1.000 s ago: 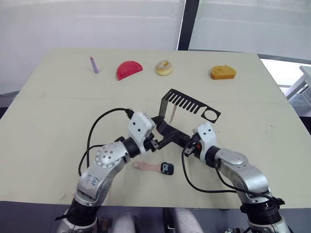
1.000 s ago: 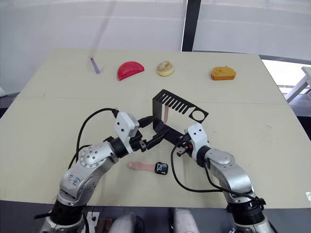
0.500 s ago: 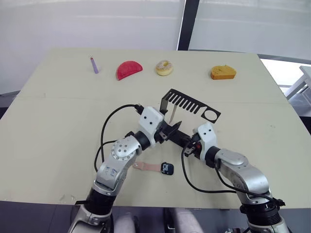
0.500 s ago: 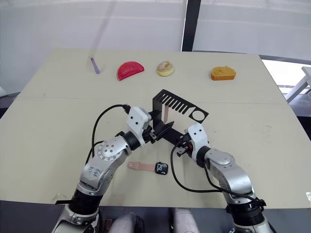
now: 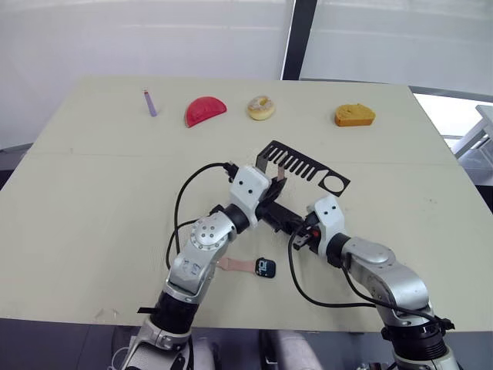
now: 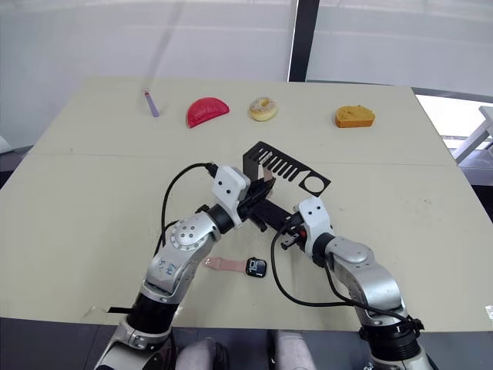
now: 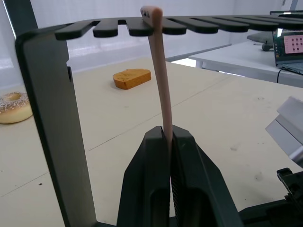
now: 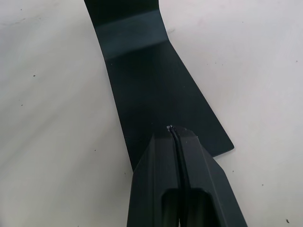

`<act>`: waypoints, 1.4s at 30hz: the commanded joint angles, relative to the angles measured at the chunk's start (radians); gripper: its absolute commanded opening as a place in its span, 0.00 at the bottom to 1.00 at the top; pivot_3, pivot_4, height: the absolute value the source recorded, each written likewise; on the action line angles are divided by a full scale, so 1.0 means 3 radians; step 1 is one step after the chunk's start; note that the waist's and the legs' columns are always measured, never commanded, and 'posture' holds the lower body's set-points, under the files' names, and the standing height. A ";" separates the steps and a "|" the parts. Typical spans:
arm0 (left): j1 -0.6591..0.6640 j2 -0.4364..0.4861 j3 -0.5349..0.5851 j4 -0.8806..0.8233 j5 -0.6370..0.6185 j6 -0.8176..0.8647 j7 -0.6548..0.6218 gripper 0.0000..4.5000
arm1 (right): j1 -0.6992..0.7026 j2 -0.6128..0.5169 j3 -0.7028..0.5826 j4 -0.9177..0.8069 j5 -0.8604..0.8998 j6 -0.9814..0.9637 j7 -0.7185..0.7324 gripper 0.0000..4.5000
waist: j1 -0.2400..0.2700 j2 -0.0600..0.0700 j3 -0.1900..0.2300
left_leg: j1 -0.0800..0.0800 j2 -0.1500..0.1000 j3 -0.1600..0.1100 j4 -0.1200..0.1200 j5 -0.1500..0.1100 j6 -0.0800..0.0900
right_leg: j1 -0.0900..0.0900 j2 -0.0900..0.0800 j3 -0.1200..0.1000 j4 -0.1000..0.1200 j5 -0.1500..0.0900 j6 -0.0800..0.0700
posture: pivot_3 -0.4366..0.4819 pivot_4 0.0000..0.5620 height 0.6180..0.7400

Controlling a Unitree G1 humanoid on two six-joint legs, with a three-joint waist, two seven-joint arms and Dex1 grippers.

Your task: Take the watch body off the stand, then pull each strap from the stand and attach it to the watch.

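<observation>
The black stand (image 5: 302, 164) rests mid-table, its comb-slotted arm (image 7: 118, 27) overhead in the left wrist view. One pale pink strap (image 7: 161, 80) hangs from a slot, and my left gripper (image 7: 168, 138) is shut on its lower end, under the arm (image 5: 276, 191). My right gripper (image 8: 173, 130) (image 5: 299, 230) is shut with nothing between the fingers, its tips resting on the stand's flat base (image 8: 151, 90), seen from above just right of the left gripper. The watch body (image 5: 265, 267) lies on the table nearer me, with the other strap (image 5: 233, 264) joined to its left side.
Along the far edge of the table (image 5: 92, 193) lie a small purple stick (image 5: 149, 102), a red half-round piece (image 5: 205, 110), a doughnut (image 5: 260, 107) and an orange bread piece (image 5: 354, 116). The stand's ring hole (image 5: 335, 183) points right.
My left arm has reached forward under the stand's arm, and its gripper went from open to shut on the hanging strap. The right gripper stayed on the base.
</observation>
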 commanded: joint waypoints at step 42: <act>-0.0127 0.1694 0.0856 -0.0410 -0.2483 0.1501 -0.2452 0.00 | 0.0747 -0.0535 -0.0869 -0.1241 0.1339 -0.0137 0.0697 0.38 | 0.0003 0.0016 0.0013 | -0.0014 0.0001 -0.0008 -0.0005 -0.0001 0.0000 | -0.0006 0.0000 -0.0008 -0.0012 0.0000 0.0002 | 0.48 0.27 0.98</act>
